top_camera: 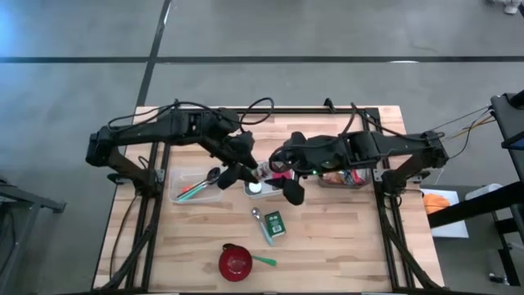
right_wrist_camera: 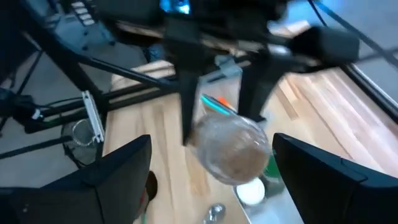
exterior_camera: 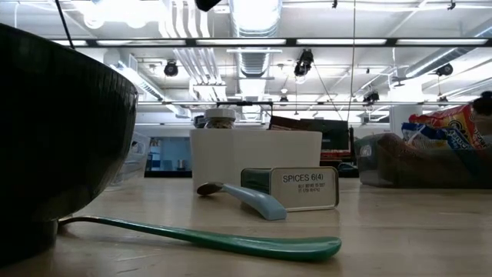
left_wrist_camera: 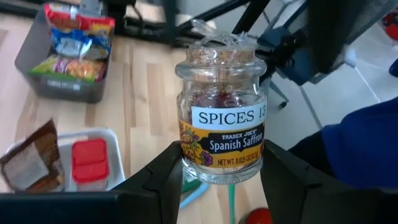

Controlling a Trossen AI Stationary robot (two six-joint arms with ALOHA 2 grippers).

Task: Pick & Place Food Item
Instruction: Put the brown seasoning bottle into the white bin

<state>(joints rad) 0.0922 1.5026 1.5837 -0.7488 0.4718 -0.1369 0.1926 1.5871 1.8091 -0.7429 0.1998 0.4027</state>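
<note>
A small glass jar [left_wrist_camera: 221,118] with a cork lid and a "Spanish Saffron" label is held above the table by my left gripper [left_wrist_camera: 221,177], which is shut on it. In the high view the left gripper [top_camera: 242,170] hangs just left of the white container [top_camera: 264,188] at the table's middle. My right gripper [top_camera: 291,191] hangs open over the container's right side and faces the jar [right_wrist_camera: 233,149]. It touches nothing, and its fingers [right_wrist_camera: 118,177] stand wide apart in the right wrist view. My left gripper pinches the lower part of the jar's glass body [left_wrist_camera: 186,165] between its two fingers, one on each side level with the label. The fingers slant downward and reach in from the table's left. The jar is lifted clear of the table with its cork end up.
A clear bin [top_camera: 196,187] with utensils lies at the left, and a bin of snack packs [top_camera: 344,176] at the right. The white container [left_wrist_camera: 115,140] holds a red piece and a brown packet. Nearer the front are a green spice tin [top_camera: 274,223], a spoon [top_camera: 260,221] and a red bowl [top_camera: 235,262].
</note>
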